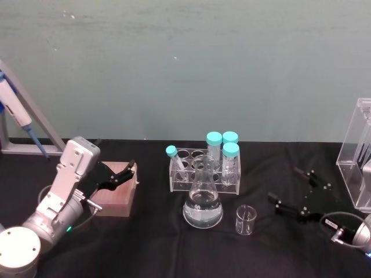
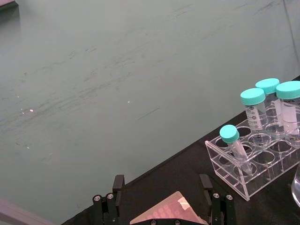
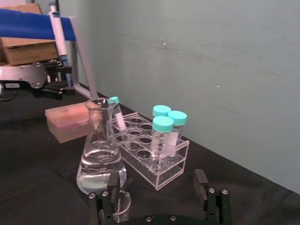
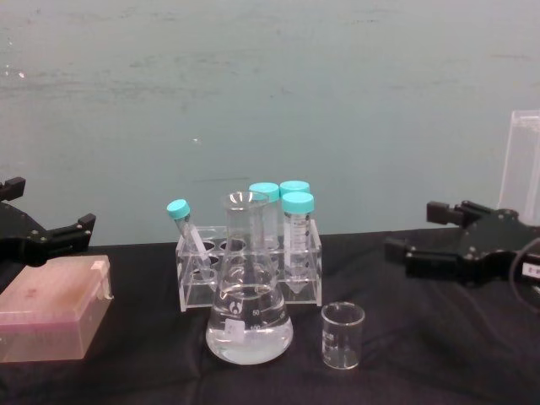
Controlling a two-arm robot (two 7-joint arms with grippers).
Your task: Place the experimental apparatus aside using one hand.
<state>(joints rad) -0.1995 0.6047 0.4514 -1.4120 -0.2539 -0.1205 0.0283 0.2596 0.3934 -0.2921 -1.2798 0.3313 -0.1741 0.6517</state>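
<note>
The apparatus stands mid-table. A conical flask (image 1: 203, 200) (image 4: 249, 312) (image 3: 101, 150) holds clear liquid, and a small glass beaker (image 1: 246, 220) (image 4: 342, 335) sits just right of it. Behind them is a clear tube rack (image 1: 204, 174) (image 2: 243, 176) with teal-capped tubes. A tall clear acrylic stand (image 1: 358, 153) (image 4: 525, 164) is at the right edge. My right gripper (image 1: 283, 184) (image 4: 411, 228) (image 3: 157, 183) hangs open right of the beaker, holding nothing. At the left, my left gripper (image 1: 123, 175) (image 4: 55, 202) (image 2: 161, 187) is open above a pinkish box (image 1: 119, 197) (image 4: 51, 308).
A blue pipette on a grey stand (image 1: 17, 116) (image 3: 61, 28) occupies the far left back. A teal wall closes off the back of the black table (image 1: 272, 156). Bare cloth lies in front of the flask and between the rack and the right gripper.
</note>
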